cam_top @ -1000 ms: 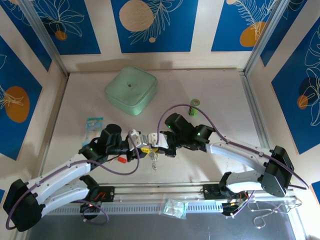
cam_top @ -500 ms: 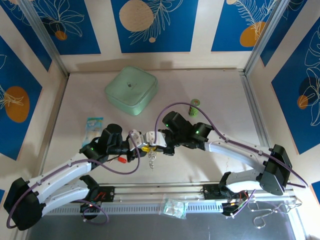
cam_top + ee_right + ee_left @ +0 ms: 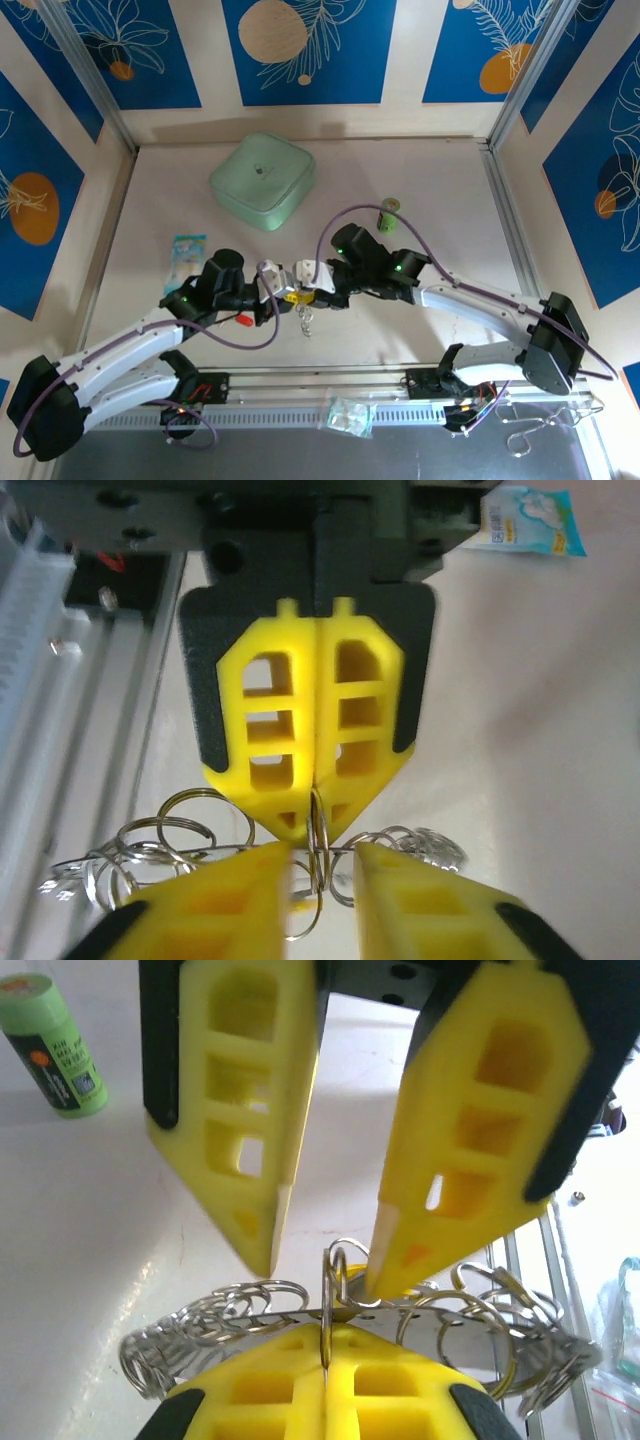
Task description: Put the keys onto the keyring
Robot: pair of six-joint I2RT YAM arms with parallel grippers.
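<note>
Keyring (image 3: pixel 327 1300) low over the tabletop (image 3: pixel 160 200), toward its near edge, midway between the sides: one loop pinched in shut left jaws, right jaws parted astride it. Step in hand, seemingly: securing the ring. Next: steady hold, ready for threading.

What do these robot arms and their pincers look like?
The left arm and right arm are white with black joints, green lights and a looping purple cable each. The left pincer and right pincer have yellow lattice-cut fingers backed in black.
</note>
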